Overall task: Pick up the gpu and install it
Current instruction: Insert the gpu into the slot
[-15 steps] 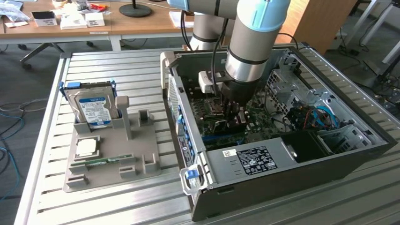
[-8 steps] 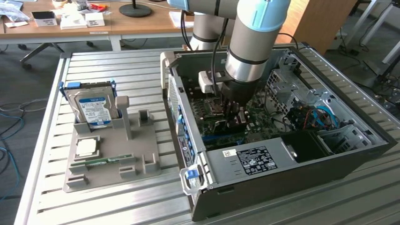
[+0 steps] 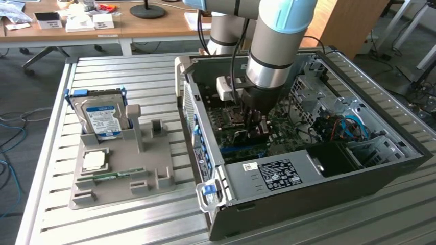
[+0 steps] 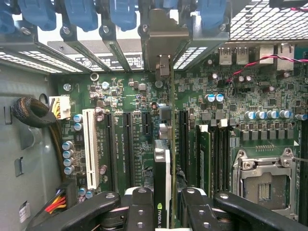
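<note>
My gripper [image 3: 255, 118] reaches down into the open computer case [image 3: 299, 176] and is shut on the gpu [image 4: 162, 166]. In the wrist view the card shows edge-on between my two black fingers [image 4: 140, 204], standing upright over the green motherboard [image 4: 120, 89] in line with a black expansion slot. Its silver bracket [image 4: 163, 36] sits at the case's rear slot openings, between the blue latches [image 4: 86, 14]. In the exterior view the gpu [image 3: 246, 137] is a dark shape low on the board, just under the gripper.
A grey parts stand [image 3: 122, 189] at the exterior view's left holds a hard drive with a blue label [image 3: 102, 116], a CPU chip [image 3: 94, 161] and a memory stick [image 3: 112, 175]. Near the card are a white slot [image 4: 89, 147], a cable bundle [image 4: 31, 113] and the CPU socket [image 4: 264, 180].
</note>
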You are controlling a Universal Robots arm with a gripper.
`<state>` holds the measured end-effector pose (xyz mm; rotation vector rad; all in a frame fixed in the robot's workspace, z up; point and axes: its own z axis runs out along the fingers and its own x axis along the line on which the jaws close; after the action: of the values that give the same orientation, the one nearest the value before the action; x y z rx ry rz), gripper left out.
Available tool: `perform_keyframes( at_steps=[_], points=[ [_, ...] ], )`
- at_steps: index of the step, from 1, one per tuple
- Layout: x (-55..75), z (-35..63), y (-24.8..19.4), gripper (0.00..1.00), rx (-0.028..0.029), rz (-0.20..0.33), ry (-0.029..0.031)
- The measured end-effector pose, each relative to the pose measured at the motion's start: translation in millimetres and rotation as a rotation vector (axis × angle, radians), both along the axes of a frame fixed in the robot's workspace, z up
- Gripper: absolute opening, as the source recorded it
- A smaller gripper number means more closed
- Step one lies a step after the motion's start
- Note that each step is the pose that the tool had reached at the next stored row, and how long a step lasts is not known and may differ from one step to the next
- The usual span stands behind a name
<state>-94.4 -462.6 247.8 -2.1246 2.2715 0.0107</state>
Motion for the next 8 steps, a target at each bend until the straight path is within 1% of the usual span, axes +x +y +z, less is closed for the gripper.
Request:
perform_keyframes(
  at_steps=[8],
  points=[
    [0.0, 0.1, 0.0, 0.27, -0.0001, 0.007, 0.0001]
  ],
)
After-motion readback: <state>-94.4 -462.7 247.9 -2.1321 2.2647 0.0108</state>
